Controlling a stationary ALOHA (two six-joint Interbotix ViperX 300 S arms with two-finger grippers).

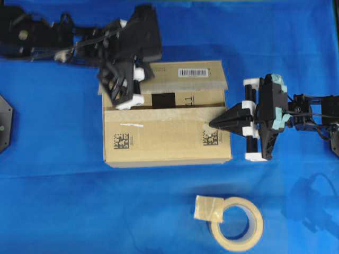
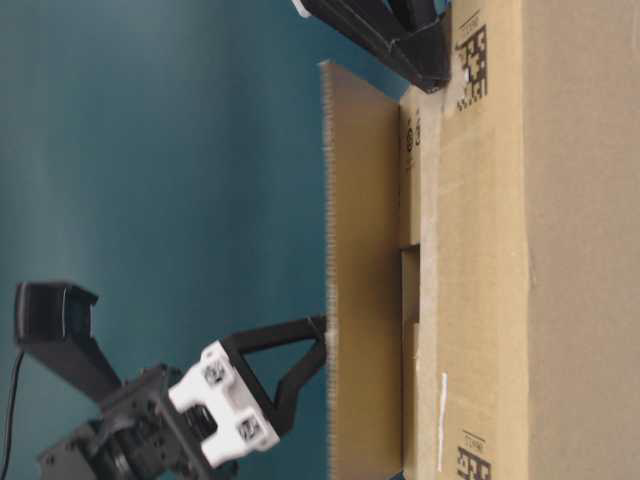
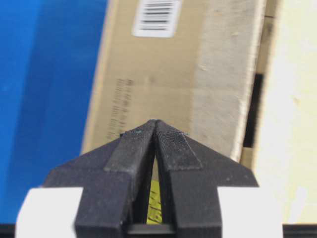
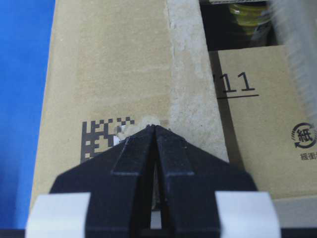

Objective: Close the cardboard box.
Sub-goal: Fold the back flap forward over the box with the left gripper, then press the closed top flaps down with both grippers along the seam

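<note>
The cardboard box (image 1: 159, 145) lies mid-table. Its near long flap, with two QR labels, is folded flat over the top. Its far long flap (image 1: 185, 74), with the barcode, stands raised, seen edge-on in the table-level view (image 2: 365, 260). Between them an inner flap printed "11" (image 4: 257, 114) and a dark gap show. My left gripper (image 1: 144, 84) is shut and empty, with its tip against the outer face of the raised flap (image 3: 155, 121) (image 2: 322, 335). My right gripper (image 1: 212, 123) is shut and empty, with its tip on the near flap beside the right QR label (image 4: 155, 127).
A beige tape roll (image 1: 237, 222) with a loose tape end lies on the blue cloth in front of the box, to the right. Something yellow (image 4: 247, 12) shows inside the box through the gap. The left arm's body hangs over the box's back left corner.
</note>
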